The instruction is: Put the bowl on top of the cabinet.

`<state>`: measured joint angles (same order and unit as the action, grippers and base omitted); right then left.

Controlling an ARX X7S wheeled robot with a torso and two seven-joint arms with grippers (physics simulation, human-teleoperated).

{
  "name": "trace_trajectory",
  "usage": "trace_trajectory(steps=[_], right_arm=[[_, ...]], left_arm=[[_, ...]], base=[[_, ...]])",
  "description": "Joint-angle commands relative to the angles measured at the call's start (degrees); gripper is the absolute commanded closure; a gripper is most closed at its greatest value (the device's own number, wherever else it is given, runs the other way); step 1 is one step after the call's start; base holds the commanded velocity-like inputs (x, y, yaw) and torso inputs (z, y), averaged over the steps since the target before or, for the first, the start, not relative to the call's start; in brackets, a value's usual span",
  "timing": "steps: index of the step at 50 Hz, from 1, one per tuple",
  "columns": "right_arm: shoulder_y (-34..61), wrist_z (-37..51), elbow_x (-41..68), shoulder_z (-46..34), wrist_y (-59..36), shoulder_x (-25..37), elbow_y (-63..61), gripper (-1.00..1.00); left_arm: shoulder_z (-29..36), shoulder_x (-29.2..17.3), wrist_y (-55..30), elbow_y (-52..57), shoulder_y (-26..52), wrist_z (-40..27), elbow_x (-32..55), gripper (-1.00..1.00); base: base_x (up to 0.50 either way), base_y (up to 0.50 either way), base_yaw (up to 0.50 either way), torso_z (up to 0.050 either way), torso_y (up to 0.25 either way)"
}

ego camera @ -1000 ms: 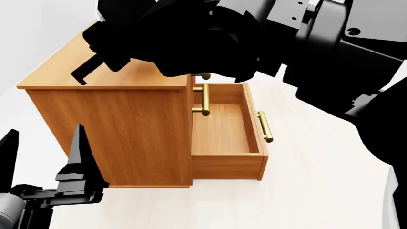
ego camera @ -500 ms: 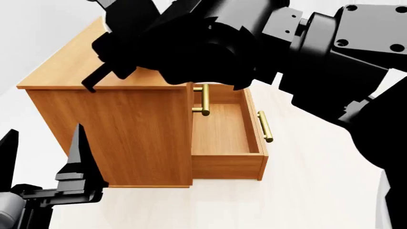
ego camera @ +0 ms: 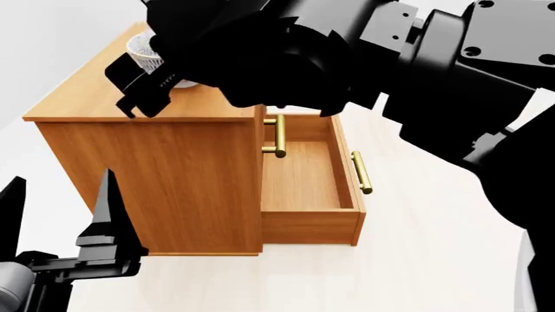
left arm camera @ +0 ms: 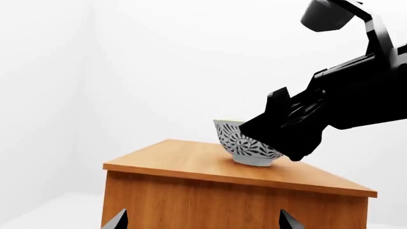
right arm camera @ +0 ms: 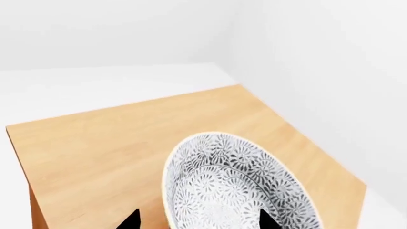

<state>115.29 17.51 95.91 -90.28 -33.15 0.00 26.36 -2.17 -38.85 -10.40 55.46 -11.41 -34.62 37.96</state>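
Resting on flat wooden cabinet, patterned round bowl, right claw open, left claw apart

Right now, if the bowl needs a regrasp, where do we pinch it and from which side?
Probably the rim. The bowl sits upright on the cabinet top, open side toward the right gripper, so one finger inside and one outside over the raised rim edge, coming from above, looks best. The rounded patterned wall and small foot offer poor purchase.
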Motion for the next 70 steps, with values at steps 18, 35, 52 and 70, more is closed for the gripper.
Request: trace_trajectory(steps=[18, 35, 52, 70], right_arm=[[6.42, -1.40, 5.33, -0.09, 5.65, 0.00, 3.55, -1.00], [12.78, 2.80, 8.46, 1.63, 12.86, 3.24, -1.15, -1.00], [12.10, 17.35, 6.53, 5.98, 17.62, 19.34, -25.50, -1.00], [11.78, 32.27, 4.38, 7.84, 17.83, 34.82, -49.22, -1.00]], left_arm=[[0.54, -0.56, 0.57, 0.00, -0.27, -0.49, -0.17, -1.00], [1.45, -0.73, 0.53, 0.11, -0.04, -0.94, -0.76, -1.00], [1.49, -1.43, 0.60, 0.63, -0.14, -1.52, -0.49, -1.00], [1.94, -1.52, 1.33, 0.12, -0.19, -1.64, -1.12, -1.00]], base=[[0.00, 0.00, 0.00, 0.000, 0.000], [0.00, 0.00, 0.00, 0.000, 0.000], [0.00, 0.00, 0.00, 0.000, 0.000], [0.00, 0.00, 0.00, 0.000, 0.000]])
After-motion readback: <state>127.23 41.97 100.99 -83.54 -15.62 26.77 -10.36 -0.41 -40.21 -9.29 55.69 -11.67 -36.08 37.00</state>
